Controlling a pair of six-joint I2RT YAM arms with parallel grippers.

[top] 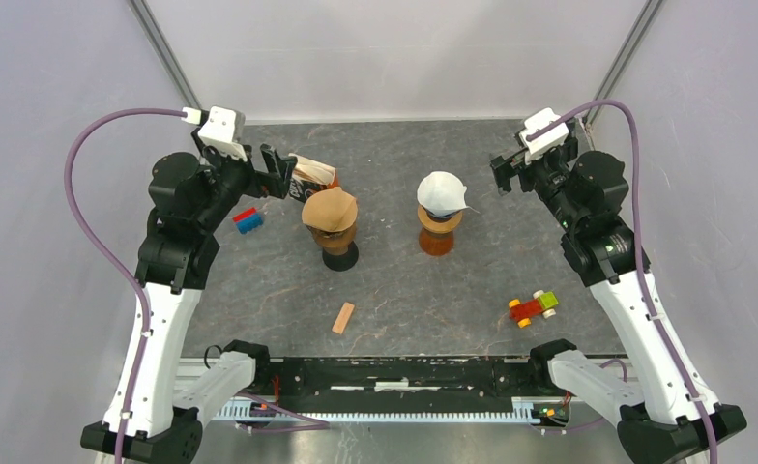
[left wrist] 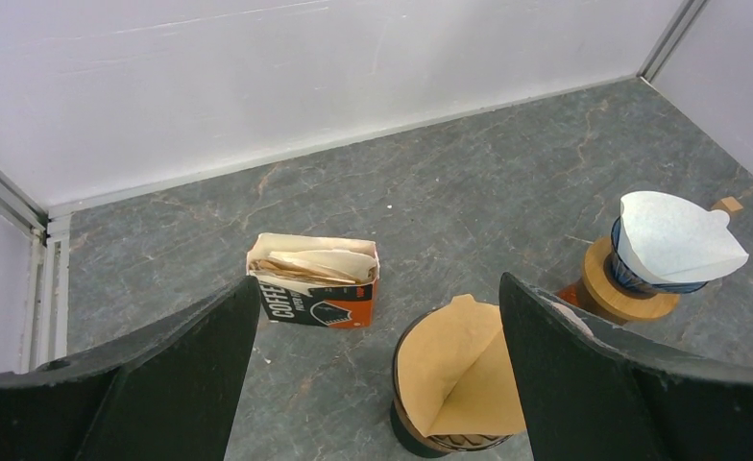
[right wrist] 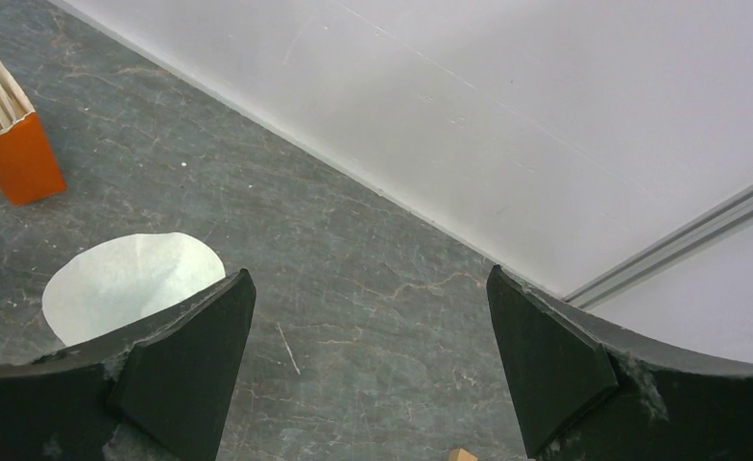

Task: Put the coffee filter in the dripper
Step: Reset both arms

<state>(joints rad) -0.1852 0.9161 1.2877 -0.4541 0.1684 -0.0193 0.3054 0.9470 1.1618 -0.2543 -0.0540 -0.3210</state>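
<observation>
Filters in both drippers. Brown paper filter [top: 330, 208] [left wrist: 459, 370] seated in dark dripper [top: 339, 253] [left wrist: 406, 423], left of centre on grey stone-patterned table [top: 404, 290], cone open upward and one flap standing above the rim. White paper filter [top: 441, 193] [left wrist: 675, 235] [right wrist: 128, 283] seated in blue-patterned dripper [left wrist: 632, 274] atop round wooden stand [top: 440, 237] [left wrist: 608, 288], right of centre, paper edge overhanging the rim on one side. The two drippers side by side but well apart. Left gripper [top: 278, 172] [left wrist: 373, 288] raised at far left of the table, fingers [left wrist: 190, 365] spread wide, released, grasping nothing and touching nothing. Seen between those fingers in the left wrist view: orange and black coffee filter box [top: 312, 176] [left wrist: 315, 288] [right wrist: 12, 144], top open, more brown filters stacked inside, just behind the dark dripper. Right gripper [top: 504, 174] [right wrist: 370, 274] raised at far right, near the back wall, likewise spread wide and empty, pointed toward the white paper filter yet apart from it. Loose on the table: blue and red block [top: 248, 220] under the left arm, small wooden block [top: 343, 317] near the front edge, toy car [top: 534, 306] with red body, green top and yellow wheels near the right arm. None of these three touching either dripper or either gripper. White walls around the table on three sides.
</observation>
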